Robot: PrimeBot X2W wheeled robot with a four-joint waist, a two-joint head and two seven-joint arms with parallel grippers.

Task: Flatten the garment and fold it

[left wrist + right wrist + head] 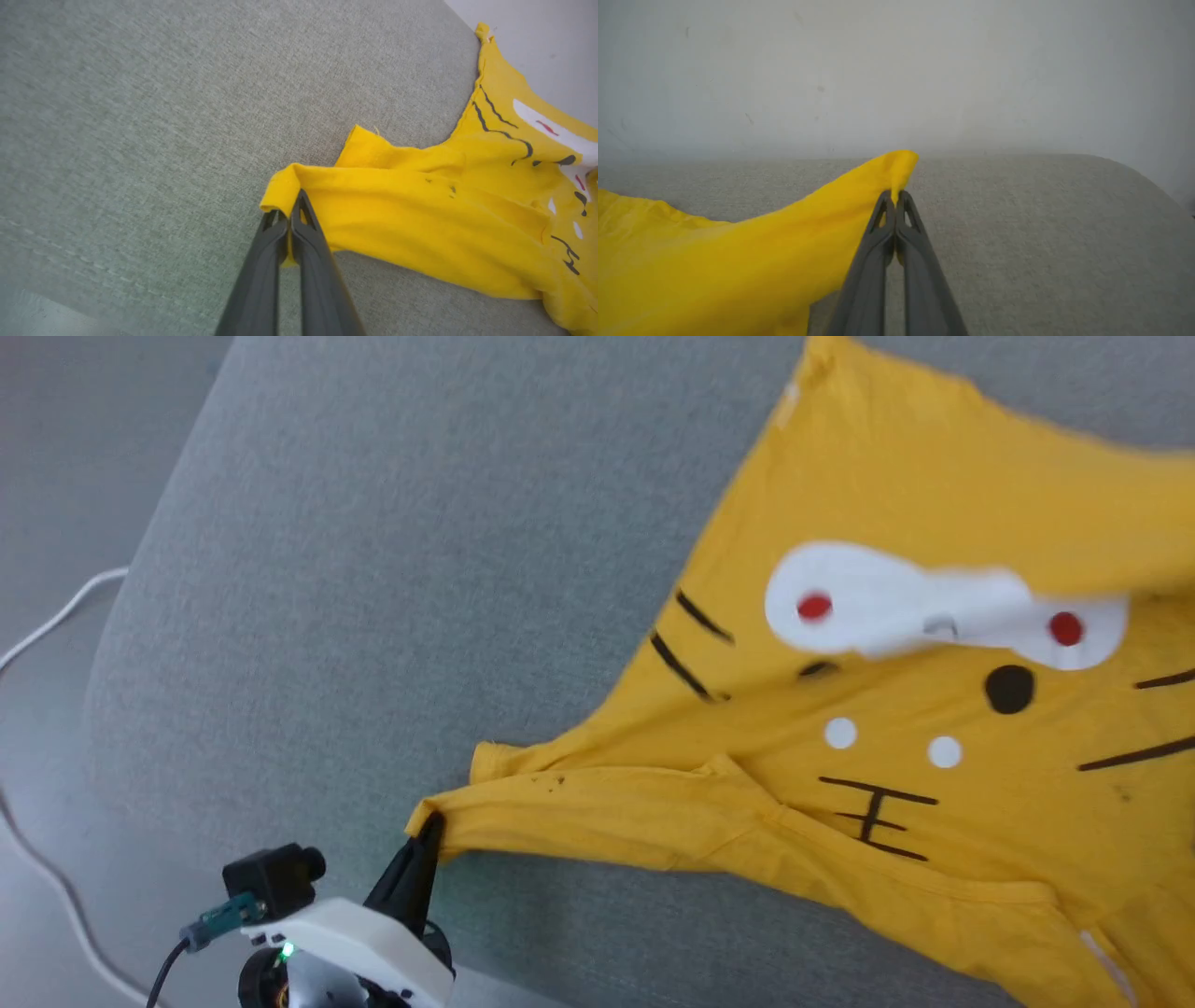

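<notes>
The yellow T-shirt (pixel 971 467) lies spread on the grey cushion (pixel 373 569). The left hand (pixel 289 212) pinches its sleeve edge, and the right hand (pixel 895 195) pinches a lifted corner.

The right gripper (pixel 895 193), dark jaws closed, pinches a corner of the yellow cotton garment (pixel 738 252) near the far edge of the grey upholstered surface (pixel 1041 233).

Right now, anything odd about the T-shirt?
Yes. The yellow T-shirt has small dark marks, possibly holes, on the sleeve pinched by the left gripper, and its white patch is creased.
</notes>
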